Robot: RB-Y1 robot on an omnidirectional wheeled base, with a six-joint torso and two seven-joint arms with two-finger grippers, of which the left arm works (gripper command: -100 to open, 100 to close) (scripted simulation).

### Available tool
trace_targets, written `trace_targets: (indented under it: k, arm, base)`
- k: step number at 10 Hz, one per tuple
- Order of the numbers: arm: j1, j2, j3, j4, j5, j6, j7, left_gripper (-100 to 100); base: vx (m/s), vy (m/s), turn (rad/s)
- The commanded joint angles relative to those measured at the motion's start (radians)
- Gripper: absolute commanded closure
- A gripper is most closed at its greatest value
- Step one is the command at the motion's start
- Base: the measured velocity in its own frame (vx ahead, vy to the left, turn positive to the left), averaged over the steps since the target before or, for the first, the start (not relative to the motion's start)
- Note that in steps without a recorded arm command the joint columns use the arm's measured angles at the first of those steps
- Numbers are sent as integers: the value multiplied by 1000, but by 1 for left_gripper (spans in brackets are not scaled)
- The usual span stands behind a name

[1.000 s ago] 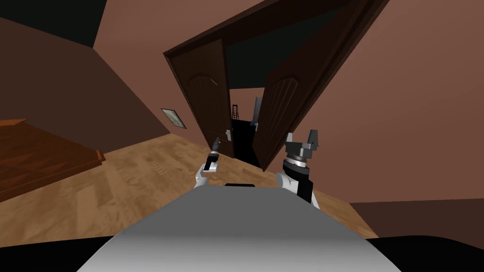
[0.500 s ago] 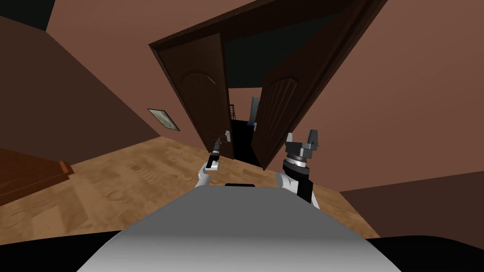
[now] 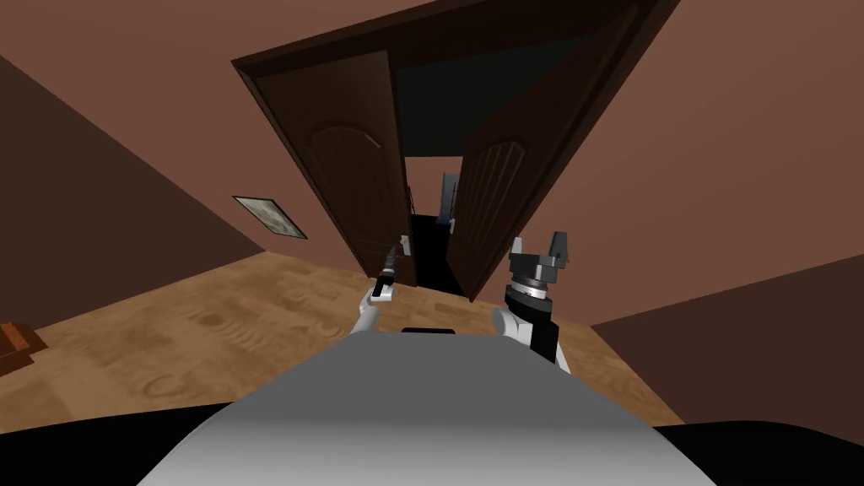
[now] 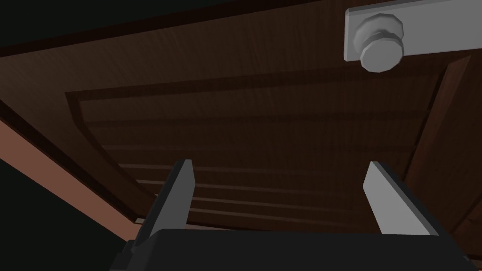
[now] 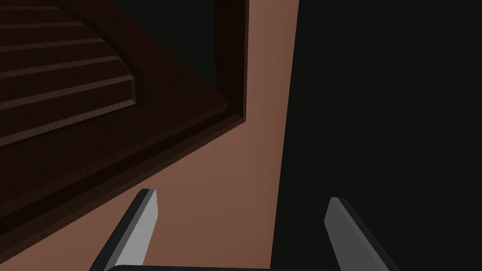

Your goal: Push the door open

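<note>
Left tool [image 4: 280,163] spread before door [image 4: 263,108] — edges cropped.

White forearms [image 3: 363,317], dark joints — thin grey claw fingers [image 4: 181,188].

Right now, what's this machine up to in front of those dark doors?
The robot faces a dark brown left door leaf and right door leaf, only the right one ajar with a narrow gap between them. Its left gripper, open, points at the left door leaf's panel close to a grey knob; whether it touches the panel cannot be told. The right gripper, also open, is raised beside the right door leaf, holding nothing.
</note>
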Motion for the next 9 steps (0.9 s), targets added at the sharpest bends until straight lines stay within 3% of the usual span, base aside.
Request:
trace_targets:
  k: [1, 2, 9]
  arm:
    - [-28, -2, 8, 46, 5, 2, 3, -100]
    - [-28, -2, 8, 46, 5, 2, 3, -100]
    - [-127, -27, 34, 215, 20, 8, 8, -100]
  base:
    - [20, 148, -149]
    - [18, 104, -57]
    - [19, 125, -125]
